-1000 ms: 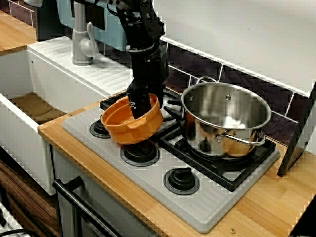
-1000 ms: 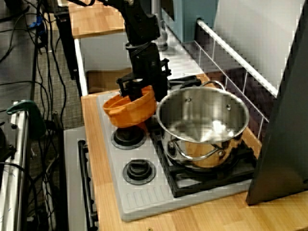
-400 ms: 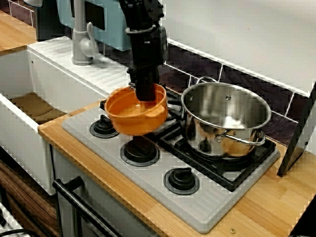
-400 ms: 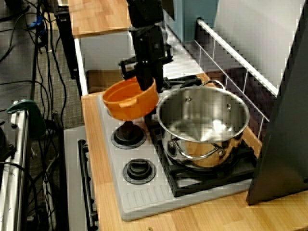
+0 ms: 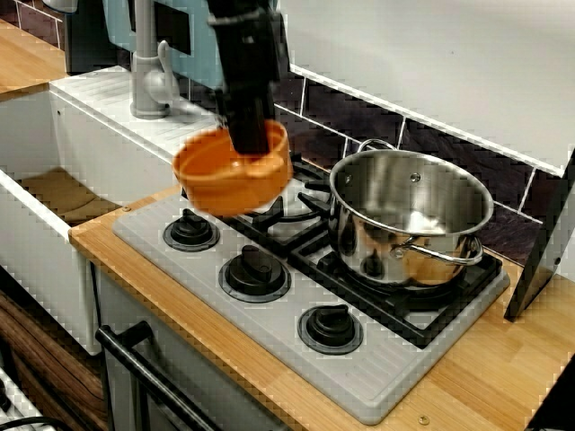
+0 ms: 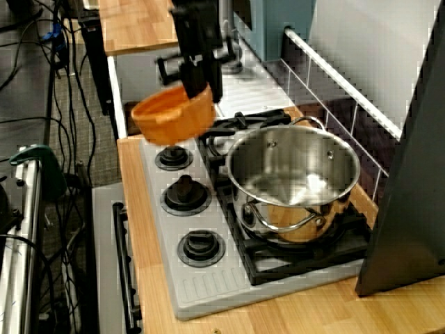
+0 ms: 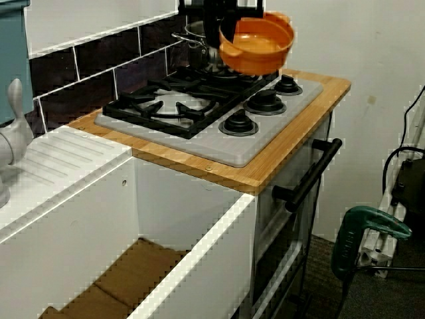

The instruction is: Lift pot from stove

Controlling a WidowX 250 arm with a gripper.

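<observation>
The small orange pot [image 5: 232,172] hangs in the air, clear of the grey stove [image 5: 208,271], above its left rear burner and left knob. It is slightly tilted. My gripper [image 5: 250,136] comes down from above and is shut on the pot's far rim, one finger inside the bowl. The side view from the stove end shows the pot [image 6: 170,115] under the gripper [image 6: 198,82], well above the stove [image 6: 208,287]. From the sink side, the pot [image 7: 257,45] floats over the knobs, with the gripper [image 7: 222,32] behind it.
A large shiny steel pot [image 5: 410,220] stands on the right burner, close to the right of the orange one. Three black knobs [image 5: 256,269] line the stove's front. A white sink [image 5: 54,193] and a grey tap [image 5: 148,76] lie to the left. A dark panel [image 5: 544,242] leans at far right.
My gripper has risen and shifted left toward the sink, carrying the orange pot from just above the grate to well above it. The pot's tilt has lessened.
</observation>
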